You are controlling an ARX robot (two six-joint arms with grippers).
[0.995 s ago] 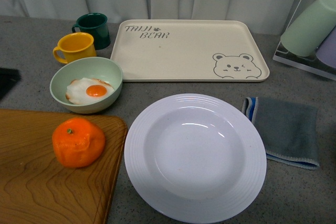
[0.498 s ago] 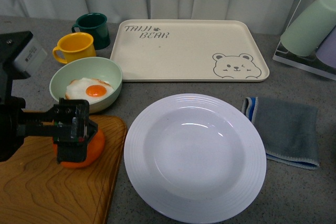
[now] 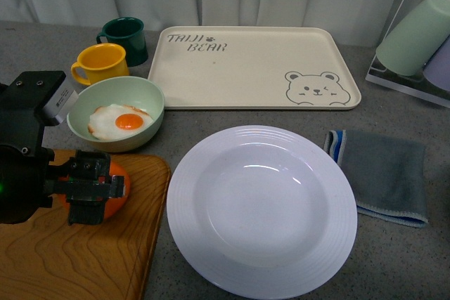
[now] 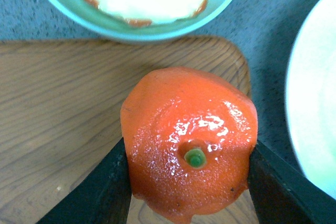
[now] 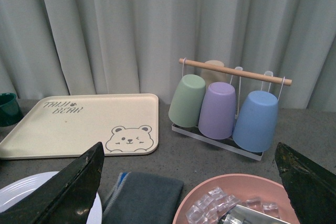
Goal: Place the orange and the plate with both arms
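1. My left gripper (image 3: 90, 189) is down over the wooden cutting board (image 3: 63, 258) at the near left of the table, with its black body hiding much of the orange (image 3: 117, 186).
2. In my left wrist view, the orange sits on the board with its green stem dot facing the camera. A dark finger (image 4: 100, 192) meets each side of the fruit, so I appear to be clamped on it, though I cannot see how firmly.
3. The orange rests near the board's rounded far corner, just in front of a pale green bowl (image 3: 148, 100) holding a fried egg (image 3: 118, 121).
4. The plate (image 3: 211, 156), white with a ridged rim, lies flat on the grey table just right of the board.
5. A beige bear tray (image 3: 246, 68) lies behind the plate. A folded grey cloth (image 3: 383, 173) lies to the plate's right.
6. A yellow mug (image 3: 102, 63) and a dark green mug (image 3: 125, 38) stand behind the bowl.
7. My right gripper (image 5: 188, 148) is out of the front view. Its own camera shows the two fingers spread wide apart, gripping nothing, above the table and facing a rack of upturned cups (image 5: 220, 111).
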